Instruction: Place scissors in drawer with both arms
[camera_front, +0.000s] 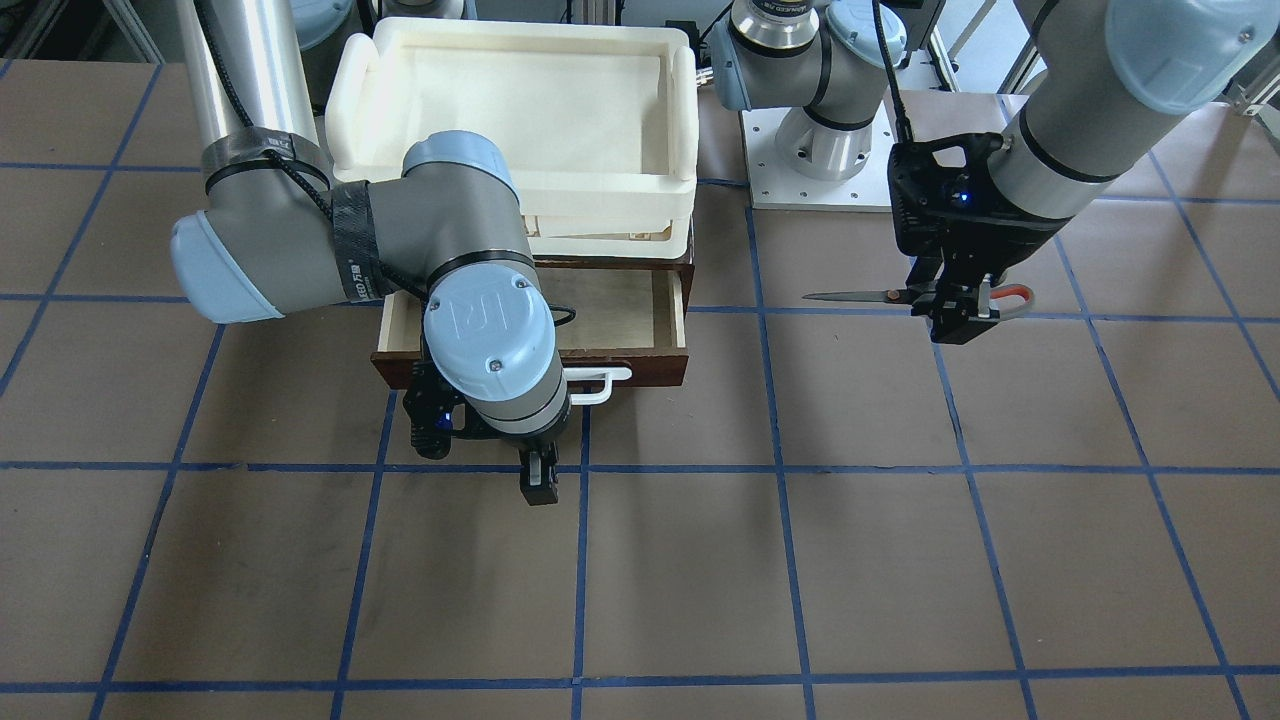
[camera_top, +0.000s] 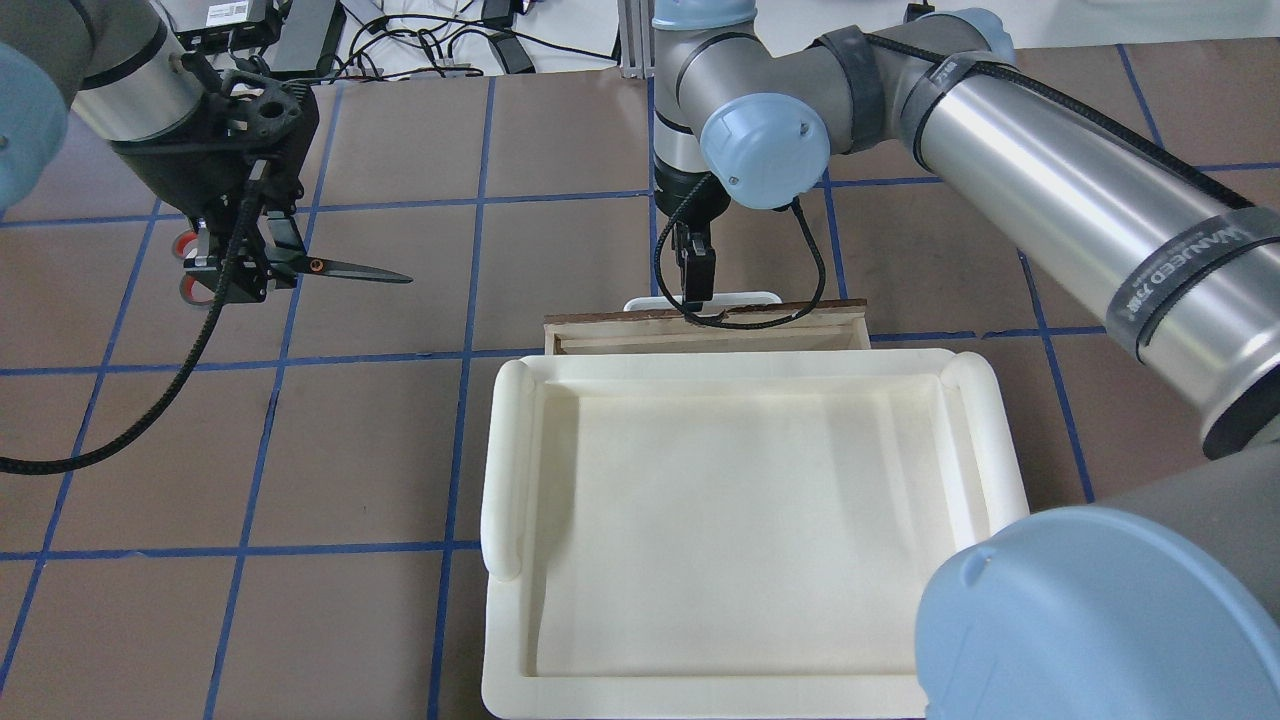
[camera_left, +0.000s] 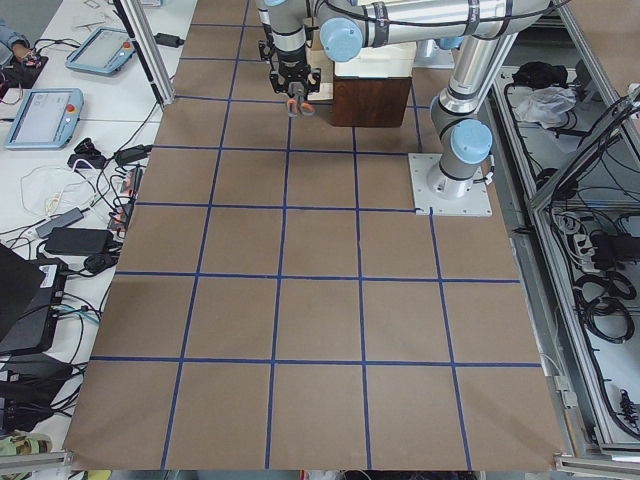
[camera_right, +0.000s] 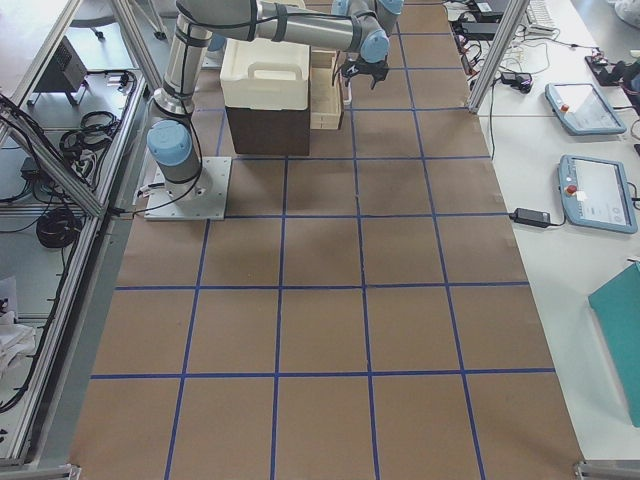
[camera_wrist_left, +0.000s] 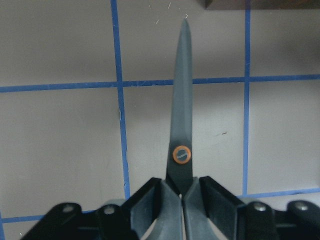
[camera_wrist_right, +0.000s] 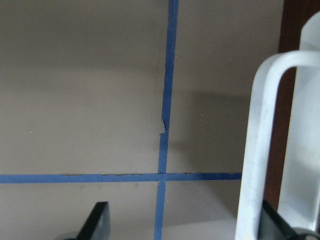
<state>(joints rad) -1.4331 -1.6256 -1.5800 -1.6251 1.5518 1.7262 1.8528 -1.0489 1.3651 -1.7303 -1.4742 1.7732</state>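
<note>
My left gripper (camera_front: 955, 318) is shut on the scissors (camera_front: 860, 296), gripping near the pivot and holding them level above the table. The blades point toward the drawer and the grey, orange-lined loops (camera_front: 1010, 298) stick out behind. In the left wrist view the closed blades (camera_wrist_left: 182, 100) extend past my fingers (camera_wrist_left: 210, 195). The drawer (camera_front: 650, 310) stands pulled out, its pale inside bare. My right gripper (camera_front: 540, 482) hangs open just in front of the white handle (camera_front: 600, 385). In the right wrist view the handle (camera_wrist_right: 260, 150) is beside the right finger.
A cream-white tray (camera_front: 680, 120) sits on top of the dark cabinet above the drawer, and fills the lower overhead view (camera_top: 500, 450). The left arm's base plate (camera_front: 770, 180) is bolted beside the cabinet. The brown table has a blue tape grid.
</note>
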